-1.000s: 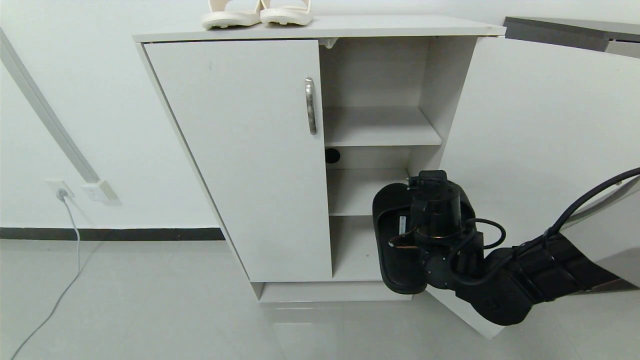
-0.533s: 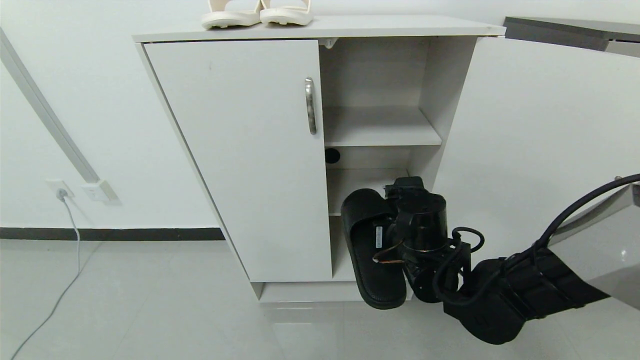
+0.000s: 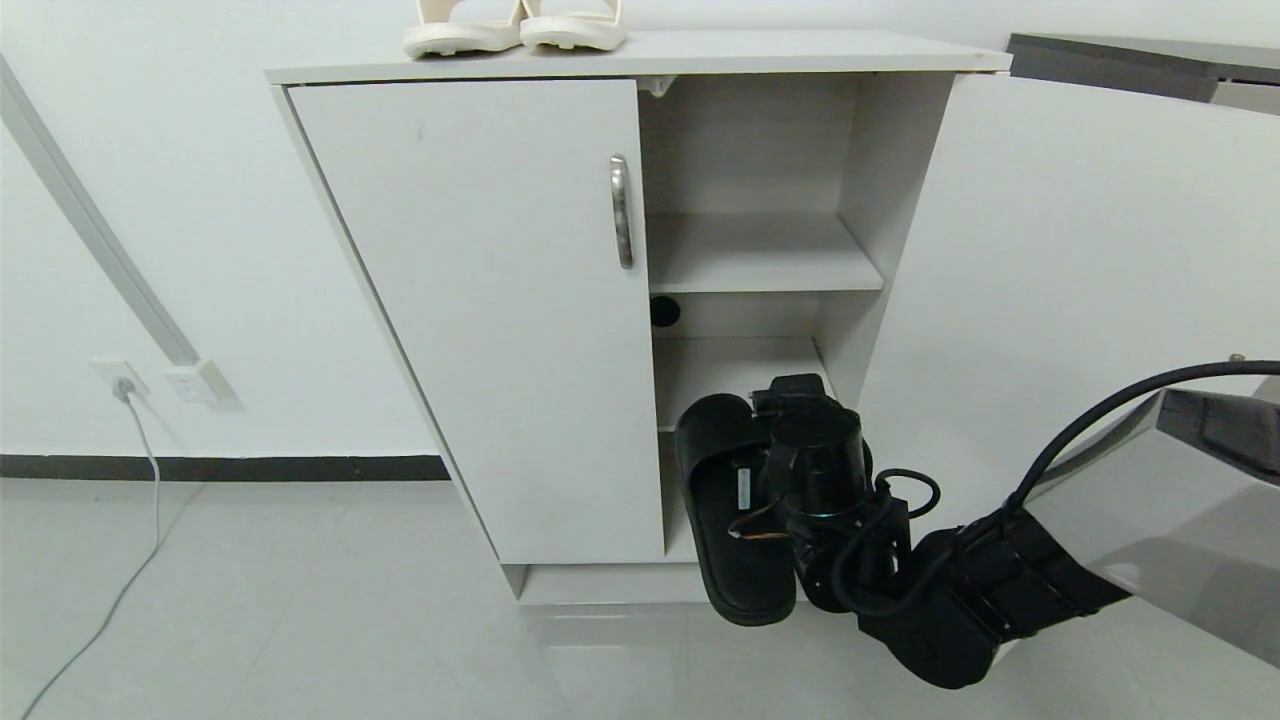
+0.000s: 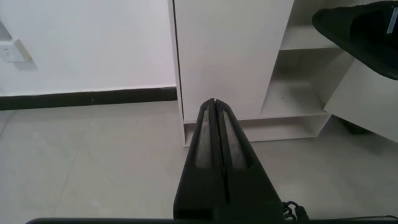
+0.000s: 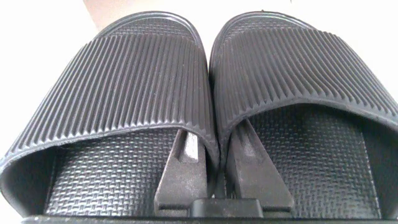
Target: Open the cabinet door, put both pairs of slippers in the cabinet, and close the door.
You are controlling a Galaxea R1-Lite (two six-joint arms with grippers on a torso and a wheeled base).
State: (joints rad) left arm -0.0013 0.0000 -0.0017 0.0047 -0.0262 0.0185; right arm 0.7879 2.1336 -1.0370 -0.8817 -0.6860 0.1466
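A pale, glossy tiled floor (image 3: 300,620) meets a white wall (image 3: 150,150) along a dark baseboard (image 3: 220,467). A grey cable duct (image 3: 90,230) slants down the wall to a small box, and beside it a socket (image 3: 120,378) carries a plug whose grey cable (image 3: 140,520) trails across the floor.

Against the wall stands the white cabinet (image 3: 800,50). Its left door (image 3: 480,320) is shut, with a metal handle (image 3: 621,212) at its inner edge. The right door (image 3: 1060,270) is swung wide, baring the upper shelf (image 3: 760,255), the middle shelf (image 3: 730,385) and the bottom compartment (image 3: 685,500). A round hole (image 3: 664,311) shows in the back panel between the two shelves. The cream slippers (image 3: 515,28) lie side by side on the cabinet's top, near its left end.

The black slippers (image 3: 725,510) hang in the air before the open right half, at the level of the bottom compartment. Their toes point up toward the middle shelf and their heels are low, in front of the plinth. The right gripper (image 5: 216,140) carries them. Its fingers (image 5: 183,168) sit one in each footbed under the ribbed straps and pinch the two adjoining side walls together. The shut left door's edge stands just beside the pair.

The left gripper (image 4: 214,109) is in the air well above the floor, well apart from the cabinet, facing its left door. Its fingers (image 4: 202,137) are pressed together with nothing between them.
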